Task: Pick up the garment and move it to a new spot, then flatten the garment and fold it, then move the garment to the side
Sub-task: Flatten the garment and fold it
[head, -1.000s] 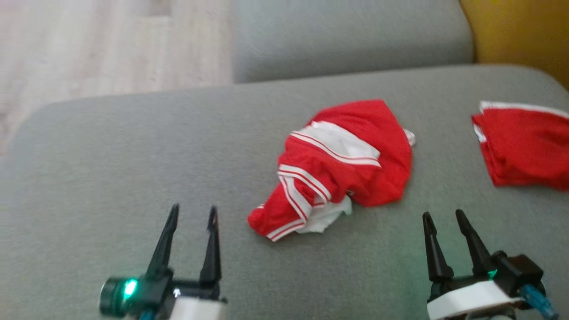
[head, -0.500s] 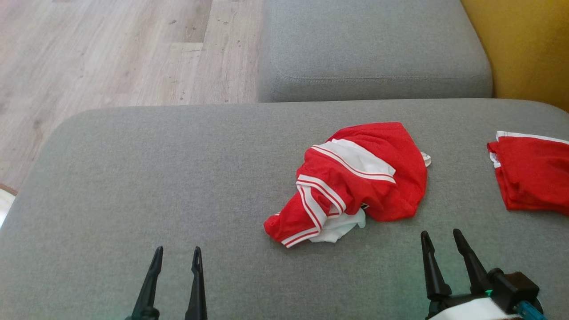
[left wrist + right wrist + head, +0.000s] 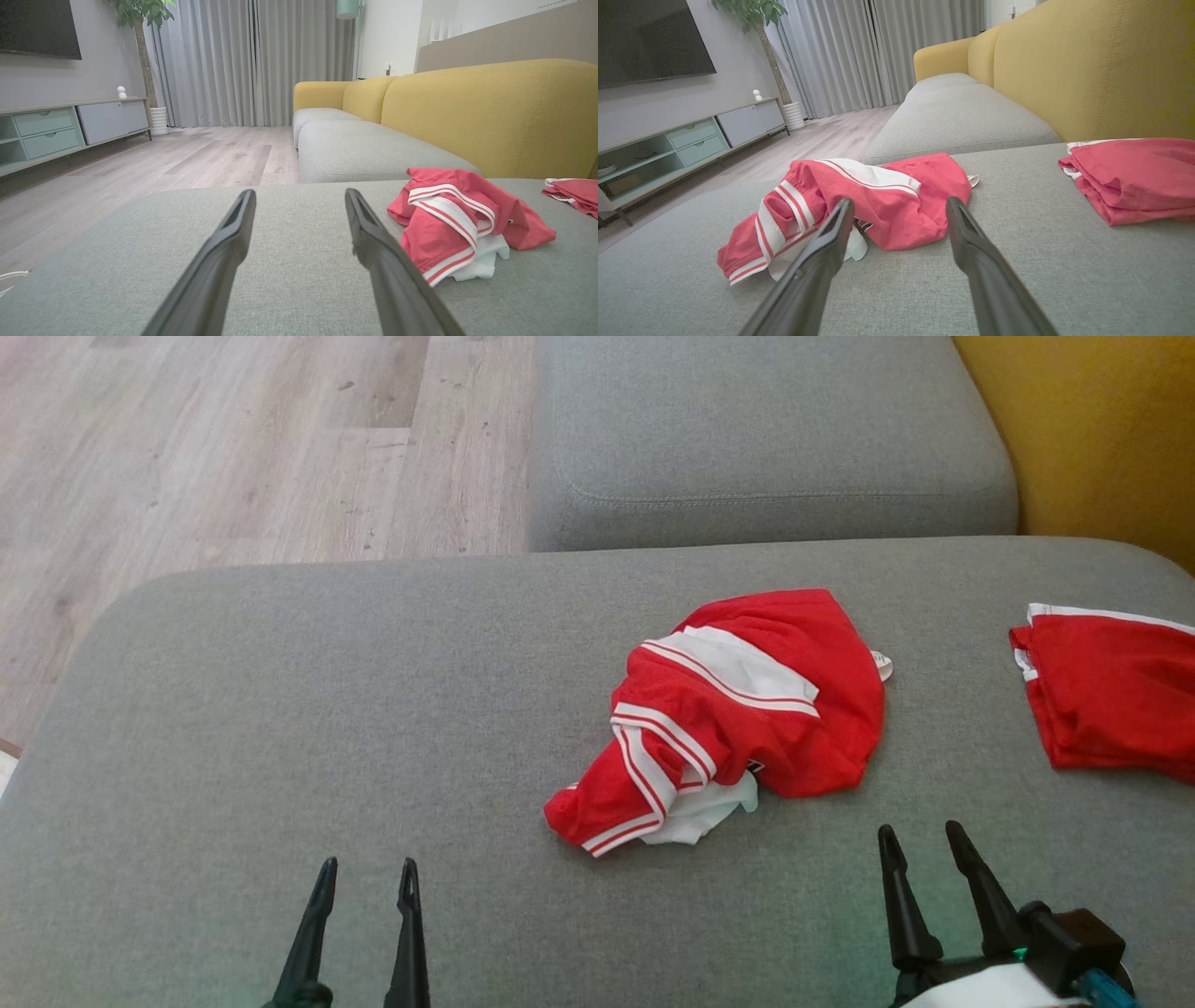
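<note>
A crumpled red garment (image 3: 738,714) with white stripes and a white patch lies in a heap on the grey sofa cushion (image 3: 280,709), right of centre. The left wrist view has the garment (image 3: 458,219) to the right of my fingers, and the right wrist view has the garment (image 3: 859,200) just beyond my fingertips. My left gripper (image 3: 367,873) stands open near the cushion's front edge, well left of the heap, with nothing in it. The right gripper (image 3: 920,835) is open too, a short way in front of the heap's right side, holding nothing.
A second red garment (image 3: 1111,695), folded, lies at the cushion's far right. Behind it rises the yellow sofa back (image 3: 1092,429). Another grey cushion (image 3: 766,439) adjoins at the back. Wooden floor (image 3: 187,457) lies beyond the left edge, with a low TV cabinet (image 3: 60,128) across the room.
The head camera has tilted, so the whole picture shifted and sharpened. Both grippers sit lower in the view and stay open. The garment lies as before.
</note>
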